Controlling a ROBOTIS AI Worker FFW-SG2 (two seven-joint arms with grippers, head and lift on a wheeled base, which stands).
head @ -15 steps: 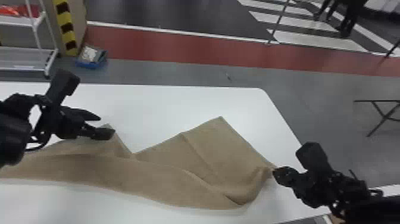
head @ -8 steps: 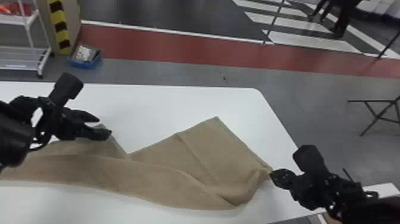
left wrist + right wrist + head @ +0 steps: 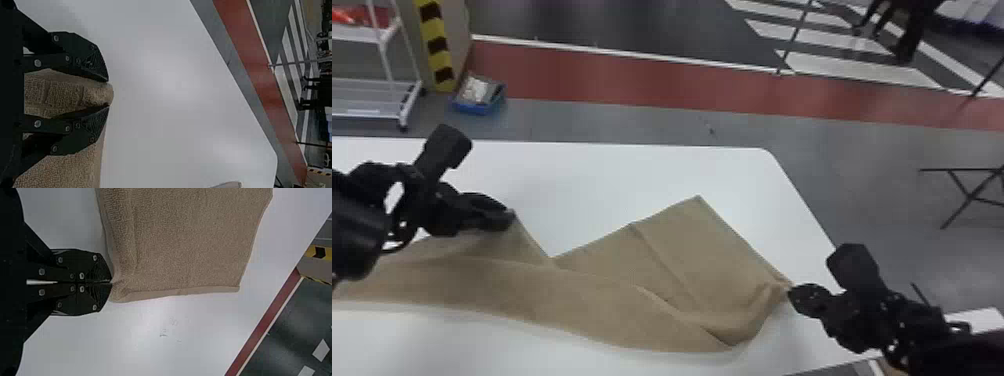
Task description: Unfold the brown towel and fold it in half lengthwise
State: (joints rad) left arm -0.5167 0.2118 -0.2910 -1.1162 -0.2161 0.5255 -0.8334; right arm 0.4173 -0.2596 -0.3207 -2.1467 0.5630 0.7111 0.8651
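Note:
The brown towel (image 3: 592, 300) lies rumpled across the white table, partly folded over itself. At the left, my left gripper (image 3: 507, 215) pinches a raised part of its far edge. In the left wrist view, a thick fold of towel (image 3: 94, 94) fills the space between the fingertips of my left gripper (image 3: 108, 94) and bulges slightly past them. My right gripper (image 3: 791, 292) is at the towel's right end, shut on a corner. The right wrist view has my right gripper (image 3: 111, 282) with its fingers together on the gathered corner of the towel (image 3: 184, 243).
The white table (image 3: 652, 175) has bare surface beyond the towel and along its near side. Its right edge runs close to my right gripper. On the floor behind stand a white rack (image 3: 407, 100) and a blue bin (image 3: 477, 105); a black folding stand (image 3: 967, 190) is off to the right.
My left gripper's fingers have come closer together on the towel's raised edge. The right gripper keeps its hold at the corner, and the rest of the towel lies much as before.

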